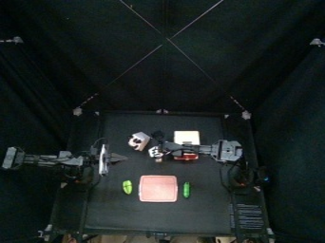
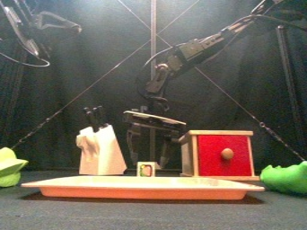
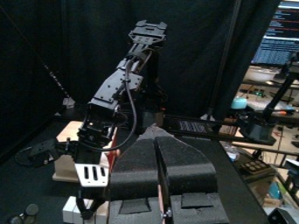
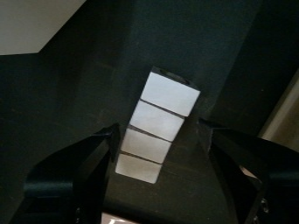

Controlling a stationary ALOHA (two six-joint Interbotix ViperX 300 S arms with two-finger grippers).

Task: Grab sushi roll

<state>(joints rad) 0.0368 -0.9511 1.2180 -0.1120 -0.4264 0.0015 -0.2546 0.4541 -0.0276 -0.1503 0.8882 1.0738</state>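
right gripper (image 2: 150, 154): jaws spread wide apart and pointing down at the table, nothing between them; it hangs from the arm that reaches in from the right to near the table's middle.
right wrist camera: both jaws stand well apart; between them lies a pale strip (image 4: 158, 128) in four sections on the dark surface. Cannot tell what it is.
sushi roll (image 2: 145, 168): small whitish piece with a dark centre, sitting on the table directly under the open jaws. It is not held, and from the front there is a gap between the fingertips and the roll.
knife block (image 2: 100, 151): whitish, dark handles sticking up, just left of the roll as seen from the front.
red-fronted box (image 2: 223, 154): wooden frame, round knob on its face, just right of the roll, so the roll sits between block and box.
pink plate (image 2: 144, 187): flat and rectangular, nearer the front edge than the roll, apart from it.
green items: one at the plate's left (image 2: 10, 166), one at its right (image 2: 285, 177), each beside the plate.
left gripper (image 3: 162, 179): jaws drawn together with only a thin seam between them, holding nothing; the arm is parked at the table's left edge, well apart from the objects.
table (image 1: 114, 218): black, ringed by black curtains.
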